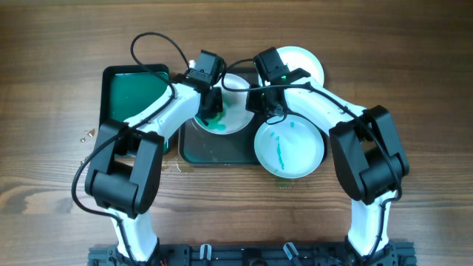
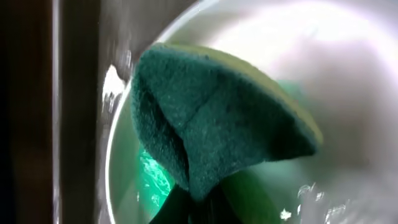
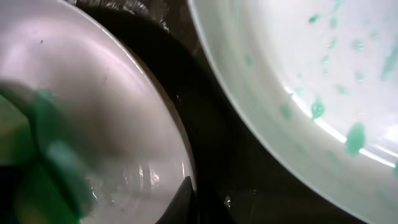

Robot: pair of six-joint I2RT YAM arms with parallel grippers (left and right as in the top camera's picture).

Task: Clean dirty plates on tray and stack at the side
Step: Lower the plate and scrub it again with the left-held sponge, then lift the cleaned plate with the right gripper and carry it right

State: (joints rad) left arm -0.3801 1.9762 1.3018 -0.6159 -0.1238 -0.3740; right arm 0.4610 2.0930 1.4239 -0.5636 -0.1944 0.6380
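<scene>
A white plate [image 1: 235, 112] with teal smears lies on the dark grey-green tray [image 1: 214, 151]. My left gripper [image 1: 211, 103] is shut on a green sponge [image 2: 211, 118] and presses it onto this plate [image 2: 348, 74]; its fingertips [image 2: 199, 208] show at the bottom edge of the left wrist view. My right gripper [image 1: 267, 103] is shut on the same plate's right rim [image 3: 93, 112], with its fingers [image 3: 198, 200] over the edge. A second plate [image 1: 290, 148] with teal streaks lies over the tray's right end [image 3: 298, 74]. A third, clean plate [image 1: 304, 63] sits on the table behind.
A smaller bright green tray [image 1: 133, 92] stands to the left of the dark tray. A few small crumbs [image 1: 85, 134] lie on the wooden table at its left. Both arms cross over the tray's back half.
</scene>
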